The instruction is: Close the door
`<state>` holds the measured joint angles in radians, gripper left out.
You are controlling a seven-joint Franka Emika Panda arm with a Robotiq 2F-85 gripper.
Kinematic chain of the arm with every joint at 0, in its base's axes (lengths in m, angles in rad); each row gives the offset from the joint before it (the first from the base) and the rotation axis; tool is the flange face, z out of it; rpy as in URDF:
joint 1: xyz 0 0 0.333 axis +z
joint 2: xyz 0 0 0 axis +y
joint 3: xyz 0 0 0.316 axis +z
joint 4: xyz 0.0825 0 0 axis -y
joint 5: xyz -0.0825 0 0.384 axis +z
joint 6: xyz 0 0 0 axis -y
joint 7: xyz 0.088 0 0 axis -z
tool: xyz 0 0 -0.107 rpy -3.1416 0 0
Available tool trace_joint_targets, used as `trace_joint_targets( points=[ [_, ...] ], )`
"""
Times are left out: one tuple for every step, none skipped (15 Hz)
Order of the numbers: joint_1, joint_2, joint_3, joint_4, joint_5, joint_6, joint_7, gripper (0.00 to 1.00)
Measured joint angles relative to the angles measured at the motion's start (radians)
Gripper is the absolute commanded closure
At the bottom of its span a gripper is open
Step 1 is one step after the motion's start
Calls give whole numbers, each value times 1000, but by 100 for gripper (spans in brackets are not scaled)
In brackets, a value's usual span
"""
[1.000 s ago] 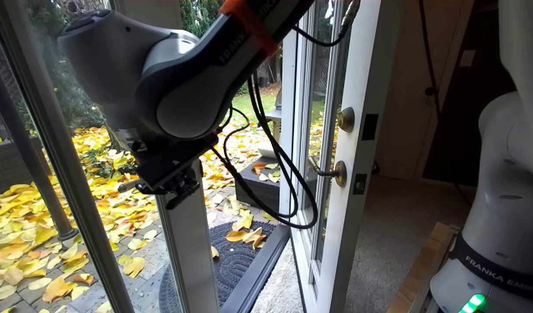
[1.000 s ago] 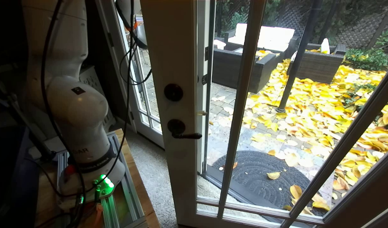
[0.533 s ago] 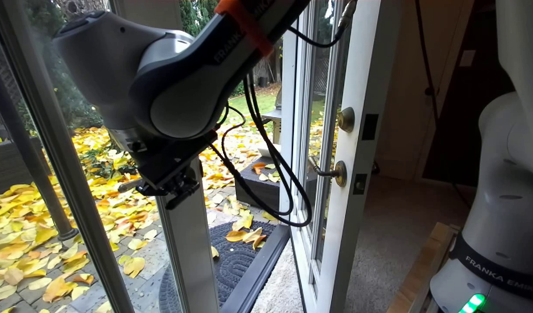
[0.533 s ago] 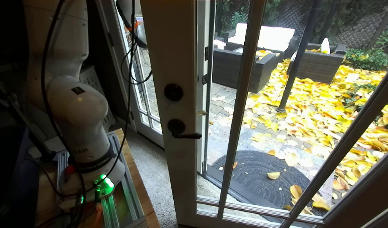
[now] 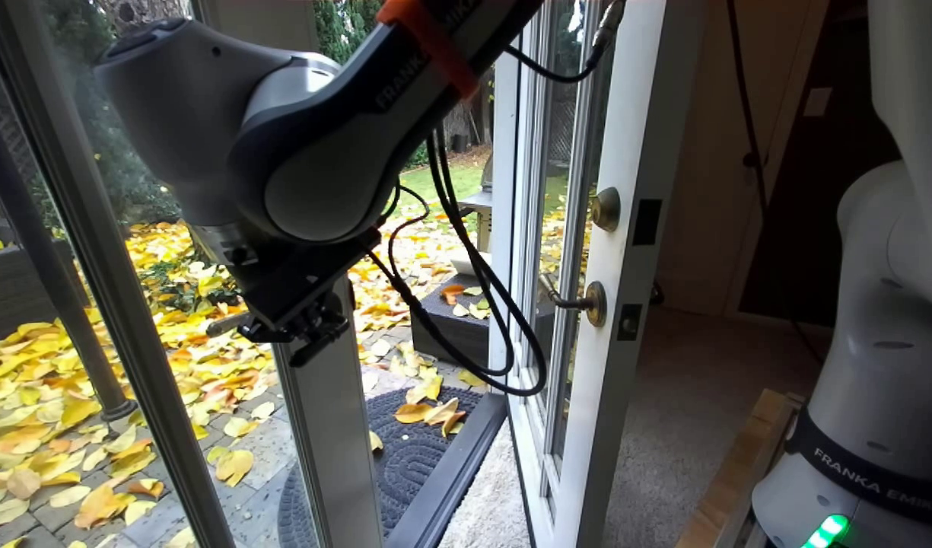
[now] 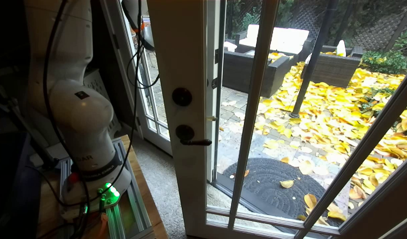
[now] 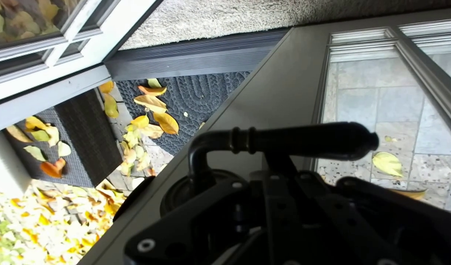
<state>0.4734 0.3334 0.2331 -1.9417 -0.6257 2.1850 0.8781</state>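
Note:
The white-framed glazed door stands swung into the room. In an exterior view the door (image 5: 614, 411) shows a round brass deadbolt (image 5: 606, 210) and a brass lever (image 5: 596, 304). In an exterior view (image 6: 190, 172) its face shows a dark lever (image 6: 198, 142). Its lower corner shows in the wrist view (image 7: 111, 33). My gripper (image 5: 306, 346) is away from this door, at the other glazed leaf (image 5: 332, 441). In the wrist view my gripper (image 7: 286, 171) looks shut, its tips at that leaf's dark lever (image 7: 313, 141); the contact is hidden by dark shapes.
The dark threshold (image 5: 458, 472) and doormat (image 5: 408, 449) lie between door and leaf. Carpet (image 6: 156, 172) is inside, leaf-strewn paving outside. Black cables (image 5: 538, 327) hang in a loop from the arm, near the door. The robot's base (image 6: 93, 162) stands on a wooden table.
The arm's upper links and cable loop shifted slightly left in an exterior view, then held almost still. The gripper, the door and the other leaf show no visible movement.

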Motion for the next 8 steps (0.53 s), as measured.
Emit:
trace_joint_targets(
  points=[
    [0,0,0,0,0,1,-3,100],
    [-1,-1,0,-2,0,4,-7,100],
    [-1,-2,0,-3,0,6,-9,100],
    [-1,-2,0,-4,-1,8,-10,100],
    [-1,-3,0,-4,-1,8,-10,100],
    [-1,-3,0,-4,-1,9,-10,100],
    [-1,-3,-1,-5,-2,9,-9,100],
    [-1,-3,-1,-5,-2,9,-7,100]
  ],
)
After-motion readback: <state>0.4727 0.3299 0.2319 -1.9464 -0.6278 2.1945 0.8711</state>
